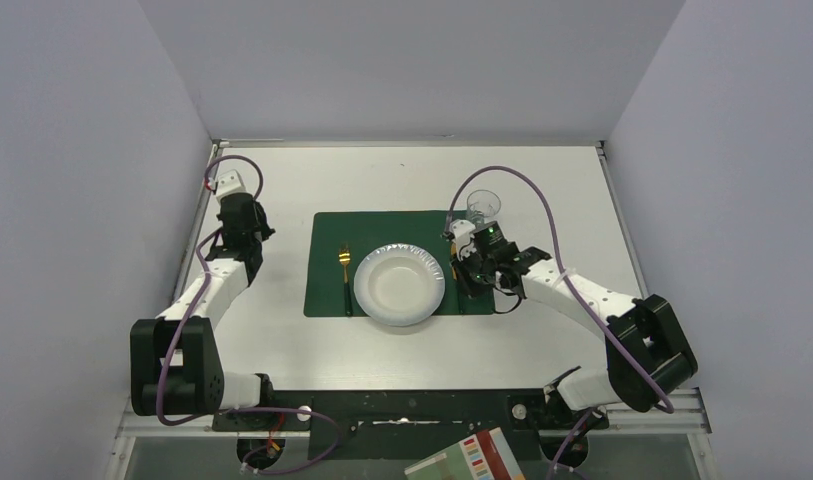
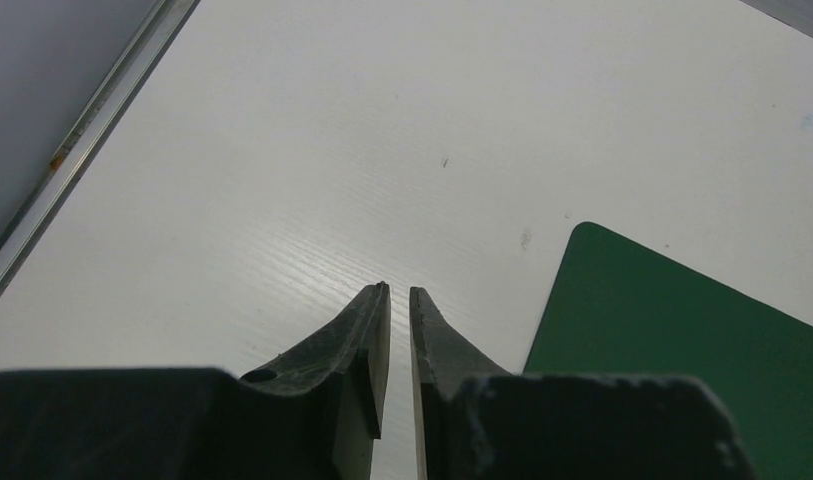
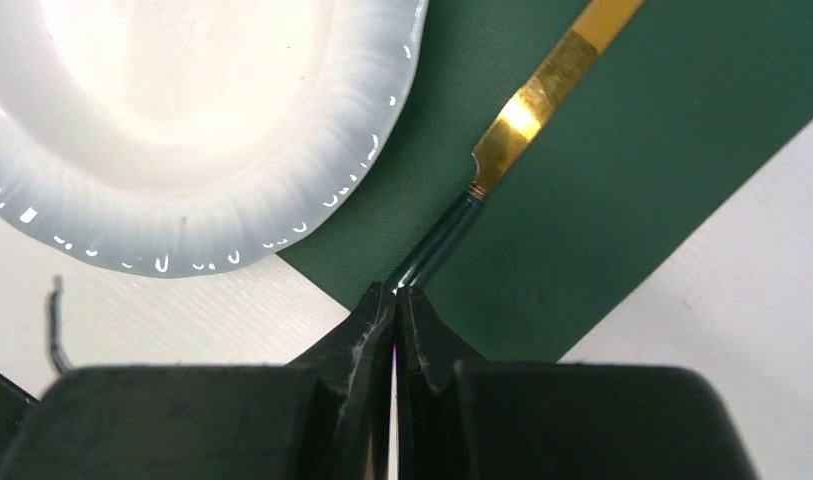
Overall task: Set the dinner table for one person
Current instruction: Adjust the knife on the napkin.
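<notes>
Knife lies near-to-far on placemat, gold blade at far end.

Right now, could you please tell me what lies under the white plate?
The green placemat lies under the plate, whose near edge overhangs the dinner table. Anything beneath its middle is hidden.

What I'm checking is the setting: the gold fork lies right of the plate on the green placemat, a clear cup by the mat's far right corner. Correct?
No: the gold fork lies left of the plate, as the top external view shows. The green placemat and clear cup are as you say.
</notes>
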